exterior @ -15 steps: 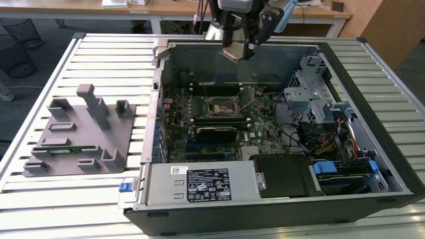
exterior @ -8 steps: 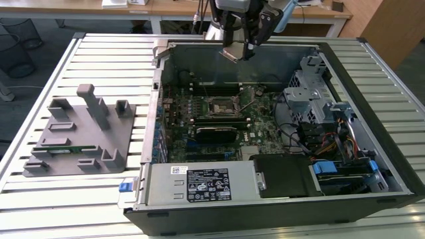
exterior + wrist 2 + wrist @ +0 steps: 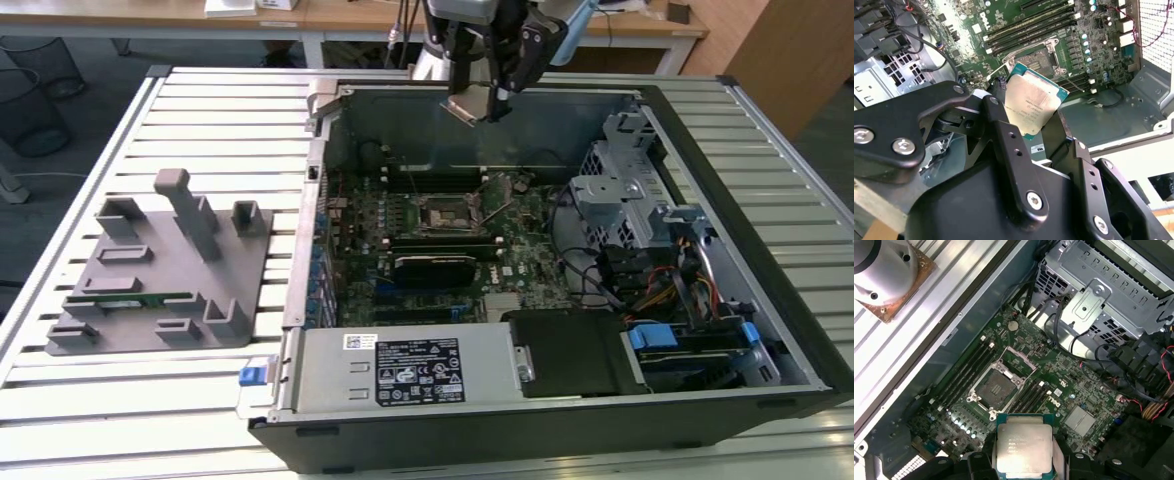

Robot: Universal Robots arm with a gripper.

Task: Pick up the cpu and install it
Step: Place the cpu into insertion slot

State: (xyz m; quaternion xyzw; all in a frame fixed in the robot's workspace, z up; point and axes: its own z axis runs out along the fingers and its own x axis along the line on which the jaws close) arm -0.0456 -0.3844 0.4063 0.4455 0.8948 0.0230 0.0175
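A: Claw state?

B: The claw point(image 3: 481, 100) is clamped on the cpu point(image 3: 470, 107), one finger on each of two opposite edges. In both wrist views the metal top sits between the fingers point(image 3: 1004, 145), facing away from the board.

A: Where's the chip relative to the case?

B: In the air over the far side of the open case point(image 3: 534, 440), well above the motherboard point(image 3: 527, 235) and tilted. It touches nothing but the claw.

A: Socket?

B: The socket point(image 3: 995, 386) is near the middle of the board, with a metal frame around an exposed dark centre. In the first wrist view the cpu point(image 3: 1024, 445) hangs apart from it, offset to one side. Memory slots point(image 3: 966, 370) run along both sides of the socket.

A: What else is in the case?

B: A silver power supply point(image 3: 400, 370) sits at the near edge. A metal drive cage point(image 3: 621, 190) is at the exterior view's right, with bundled cables point(image 3: 654, 290) just near of it.

A: Outside the case?

B: A grey fixture point(image 3: 160, 270) sits on the slatted surface point(image 3: 134, 420) at the exterior view's left, well apart from the claw. A green memory stick point(image 3: 134, 298) lies in one of its recesses.
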